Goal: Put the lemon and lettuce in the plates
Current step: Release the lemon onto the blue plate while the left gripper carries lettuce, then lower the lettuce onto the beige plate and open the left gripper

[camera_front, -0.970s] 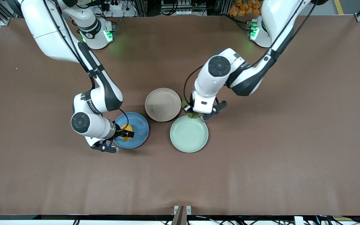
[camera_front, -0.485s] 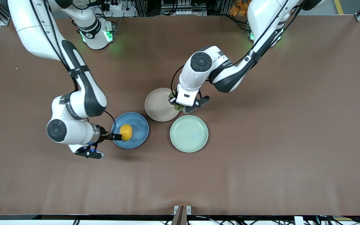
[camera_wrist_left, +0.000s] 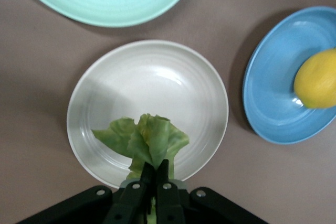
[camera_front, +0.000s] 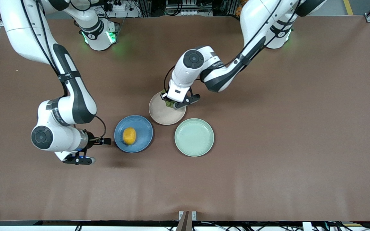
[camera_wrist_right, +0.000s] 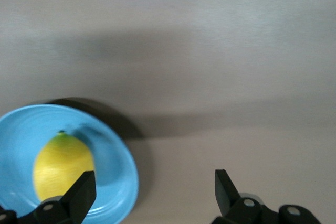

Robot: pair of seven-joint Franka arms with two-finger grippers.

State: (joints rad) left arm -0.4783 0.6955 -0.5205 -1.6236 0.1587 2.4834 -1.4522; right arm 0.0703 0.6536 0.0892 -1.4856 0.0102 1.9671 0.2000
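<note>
The yellow lemon [camera_front: 129, 135] lies in the blue plate [camera_front: 141, 125]; it also shows in the right wrist view [camera_wrist_right: 62, 166] and the left wrist view [camera_wrist_left: 316, 79]. My right gripper [camera_front: 106, 140] is open and empty, just off the blue plate's rim toward the right arm's end of the table. My left gripper [camera_front: 171, 104] is shut on the green lettuce [camera_wrist_left: 148, 141] and holds it over the beige-pink plate [camera_front: 159, 112], which also shows in the left wrist view [camera_wrist_left: 157, 77]. The leaf hangs over that plate's rim area.
A pale mint-green plate [camera_front: 194, 137] stands beside the blue plate, toward the left arm's end of the table and nearer the front camera than the beige-pink plate. Bare brown table lies all round the three plates.
My right gripper let go of the lemon in the blue plate and drew back off the plate. My left gripper carried the lettuce from the mint-green plate's rim to over the beige-pink plate.
</note>
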